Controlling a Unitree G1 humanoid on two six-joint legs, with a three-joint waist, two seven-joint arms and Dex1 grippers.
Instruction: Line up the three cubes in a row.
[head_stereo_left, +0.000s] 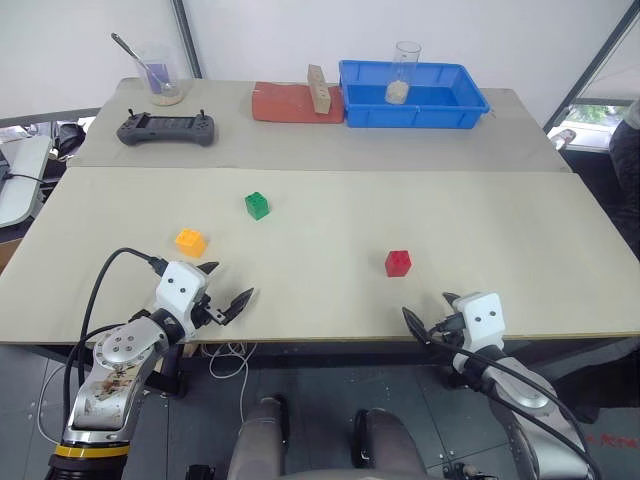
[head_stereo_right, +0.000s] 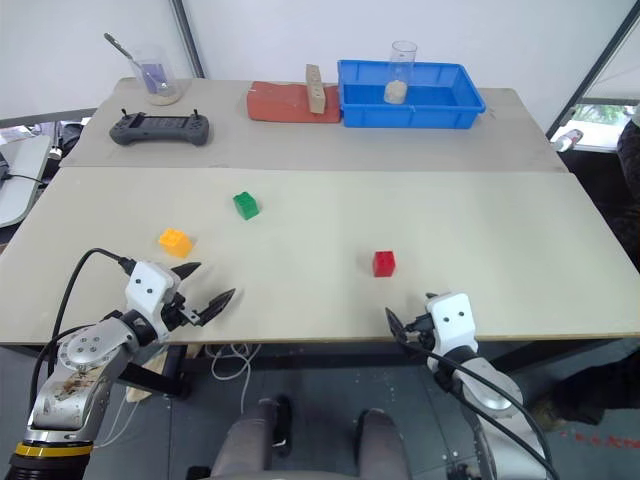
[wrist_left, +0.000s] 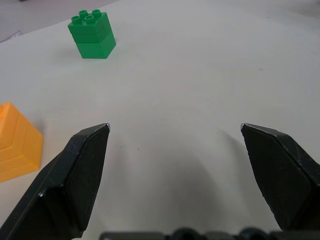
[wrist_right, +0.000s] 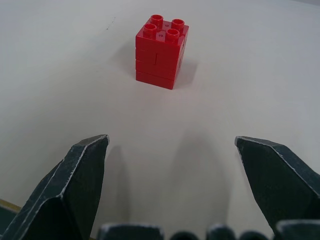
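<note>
Both my tools, left tool and right tool, gape wide, empty, low in frame. Red cube centre-right on desk, green cube upper-centre, orange cube left. I'd straddle red squarely, close on flat sides, below the studs.

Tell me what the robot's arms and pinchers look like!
Each arm is silver-grey metal with round joints and ends in a white boxy block with two small dark dots. A looping black cable runs along each arm. The left gripper and right gripper each have two black, pointed, wedge-shaped fingers. The left arm looks scuffed, with a yellow band.
</note>
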